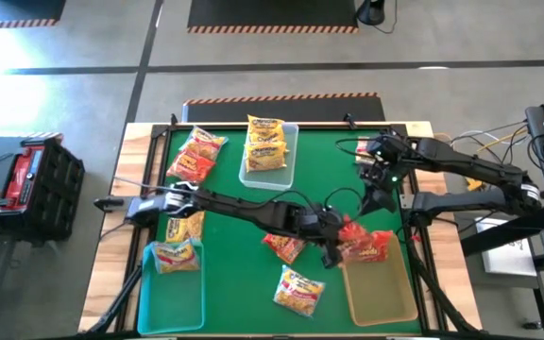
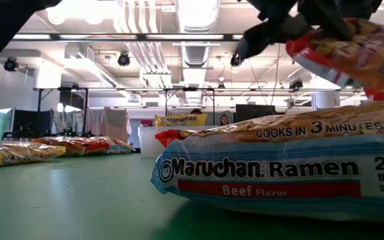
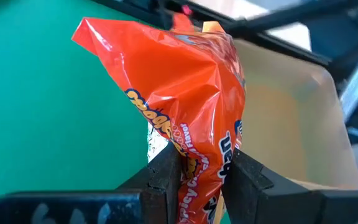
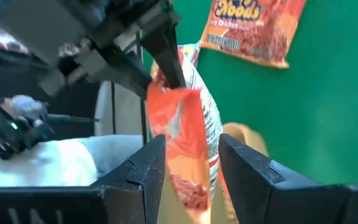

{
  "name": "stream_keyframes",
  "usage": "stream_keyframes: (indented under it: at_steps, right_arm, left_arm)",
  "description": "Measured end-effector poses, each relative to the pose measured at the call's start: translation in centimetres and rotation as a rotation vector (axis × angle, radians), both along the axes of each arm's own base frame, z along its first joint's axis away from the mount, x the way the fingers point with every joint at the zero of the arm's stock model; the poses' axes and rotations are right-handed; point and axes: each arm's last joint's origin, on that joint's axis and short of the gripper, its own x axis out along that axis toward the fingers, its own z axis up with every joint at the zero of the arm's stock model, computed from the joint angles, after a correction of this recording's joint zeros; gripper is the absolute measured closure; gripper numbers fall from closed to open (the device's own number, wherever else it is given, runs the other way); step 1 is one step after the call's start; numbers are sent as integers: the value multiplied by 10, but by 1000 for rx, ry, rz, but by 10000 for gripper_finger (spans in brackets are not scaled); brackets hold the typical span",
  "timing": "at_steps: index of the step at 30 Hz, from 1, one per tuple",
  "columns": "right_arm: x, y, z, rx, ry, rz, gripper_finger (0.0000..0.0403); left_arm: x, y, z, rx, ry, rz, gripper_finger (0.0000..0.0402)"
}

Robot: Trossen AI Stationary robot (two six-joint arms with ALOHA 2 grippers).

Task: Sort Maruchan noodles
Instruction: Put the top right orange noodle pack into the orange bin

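Observation:
A red Maruchan packet (image 1: 366,246) is held up over the table's near right, at the far end of a tan bin (image 1: 381,293). My left gripper (image 1: 334,247) reaches in from the left and is shut on it. My right gripper (image 1: 374,210) comes from the far side and is part open, holding nothing. In the low view the packet (image 2: 359,47) hangs in the air. Other packets lie flat on the green mat: a red one (image 1: 284,246), a yellow and pale-blue one (image 1: 298,290), and a yellow one (image 1: 185,225). My left gripper (image 3: 204,165) pinches one end of the red packet (image 3: 201,158) between its two fingers, slanting down from the table's left. The crinkled packet stands out beyond the fingers, lifted clear. My right gripper (image 4: 191,146) has nothing between its two fingers, slanting down from the far side; the fingers stand apart, clear of the packet.
A clear bin (image 1: 289,142) at the far centre holds yellow packets. Red packets (image 1: 196,156) lie to its left. A teal bin (image 1: 149,302) at the near left holds a yellow and pale-blue packet (image 1: 176,255). A beef packet (image 2: 279,173) fills the low view's foreground.

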Motion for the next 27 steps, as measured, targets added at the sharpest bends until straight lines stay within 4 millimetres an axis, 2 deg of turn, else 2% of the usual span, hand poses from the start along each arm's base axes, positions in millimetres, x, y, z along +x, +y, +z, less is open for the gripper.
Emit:
stream_keyframes:
  at_steps: [9,13,20,27]
  right_arm:
    - [-29,11,6,58,149,-140,267]
    - [-38,14,6,70,193,-153,268]
    - [-41,14,6,33,220,-203,268]
    - [-42,15,6,29,223,-206,268]
  left_arm:
    - [17,-22,-9,86,-55,-164,325]
    - [19,-24,-8,115,-93,-151,325]
    - [35,-28,-20,135,-221,-144,325]
    - [36,-29,-31,146,-191,-139,325]
